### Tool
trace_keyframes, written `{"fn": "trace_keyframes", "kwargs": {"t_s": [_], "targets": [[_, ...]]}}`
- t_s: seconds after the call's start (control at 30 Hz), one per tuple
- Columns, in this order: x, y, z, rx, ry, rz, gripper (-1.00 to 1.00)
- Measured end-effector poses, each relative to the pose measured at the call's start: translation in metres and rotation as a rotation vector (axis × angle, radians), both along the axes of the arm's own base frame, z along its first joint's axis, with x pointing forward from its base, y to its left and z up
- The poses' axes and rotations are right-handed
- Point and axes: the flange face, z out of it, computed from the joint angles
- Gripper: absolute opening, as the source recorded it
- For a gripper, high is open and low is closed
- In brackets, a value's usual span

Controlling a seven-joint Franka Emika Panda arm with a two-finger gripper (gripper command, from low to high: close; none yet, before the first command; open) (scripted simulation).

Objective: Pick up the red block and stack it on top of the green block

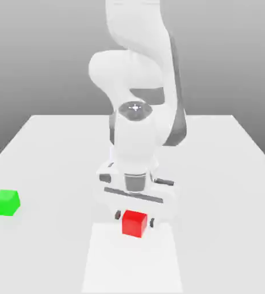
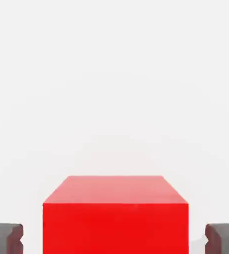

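We see our hand [image 1: 135, 220] down at the white surface [image 1: 226, 172], its two fingers [image 2: 4, 238] open on either side of the red block [image 1: 134, 223], not yet gripping it. The green block [image 1: 6, 202] rests well apart from the hand, toward the exterior view's left.

Both views are bright and evenly lit, with soft, diffuse light and no glare. In the exterior view the white table [image 1: 42, 149] nearly washes out against a grey backdrop that lightens upward. No visible shadow lies under the green block [image 1: 6, 202] near the table's edge. Edges stay crisp, without visible distortion.
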Motion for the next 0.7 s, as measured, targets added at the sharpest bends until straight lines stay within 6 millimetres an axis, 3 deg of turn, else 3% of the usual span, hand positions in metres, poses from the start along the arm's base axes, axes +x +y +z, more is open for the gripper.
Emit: {"fn": "trace_keyframes", "kwargs": {"t_s": [0.13,0.4,0.5,0.7], "targets": [[0.0,0.0,-0.001,0.0,0.0,0.0,-1.0],[0.0,0.0,0.056,-0.001,0.0,0.0,-1.0],[0.009,-0.04,0.066,0.002,0.0,-0.085,-1.0],[0.008,-0.161,0.078,0.006,0.0,-0.319,-1.0]]}}
